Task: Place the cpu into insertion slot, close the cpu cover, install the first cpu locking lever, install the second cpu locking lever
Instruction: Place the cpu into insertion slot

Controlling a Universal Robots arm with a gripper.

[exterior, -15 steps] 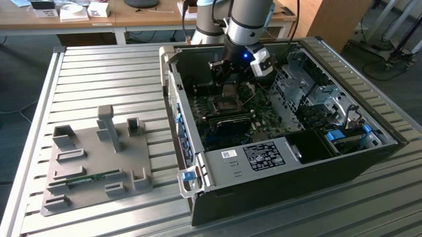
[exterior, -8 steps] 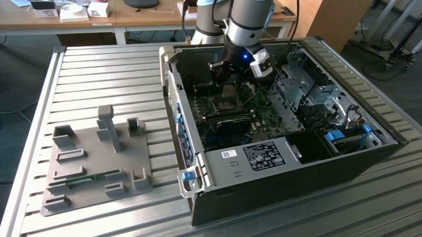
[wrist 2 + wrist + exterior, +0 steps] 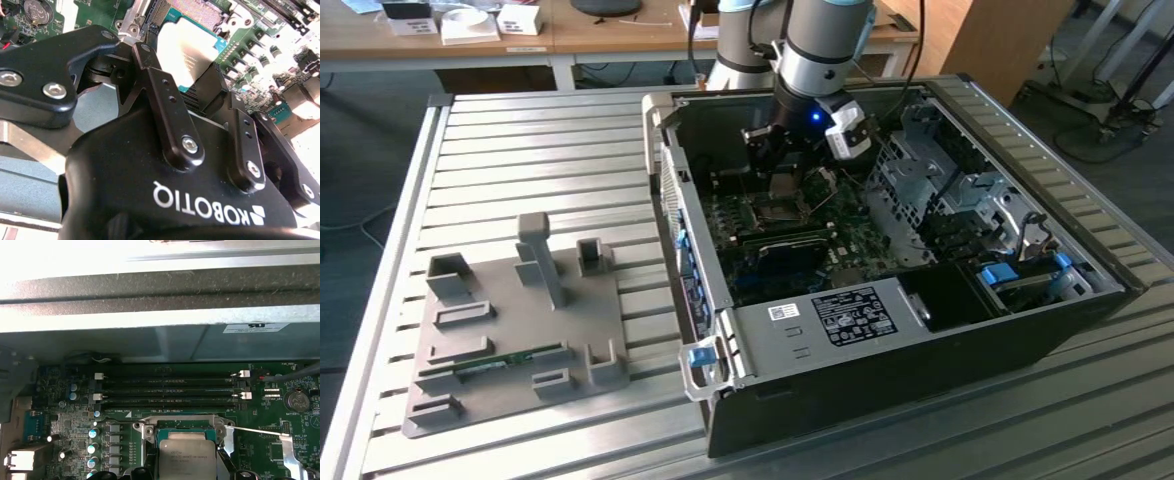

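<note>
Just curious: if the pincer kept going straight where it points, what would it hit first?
Probably the insertion slot, lying just beyond the cpu that the pincer holds, though depth is hard to judge.

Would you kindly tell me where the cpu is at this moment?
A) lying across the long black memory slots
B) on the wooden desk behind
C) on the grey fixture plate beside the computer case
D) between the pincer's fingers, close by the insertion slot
D: in the second wrist view the cpu sits between the fingers of the pincer, with the bare contacts of the insertion slot showing just beyond it.
</note>
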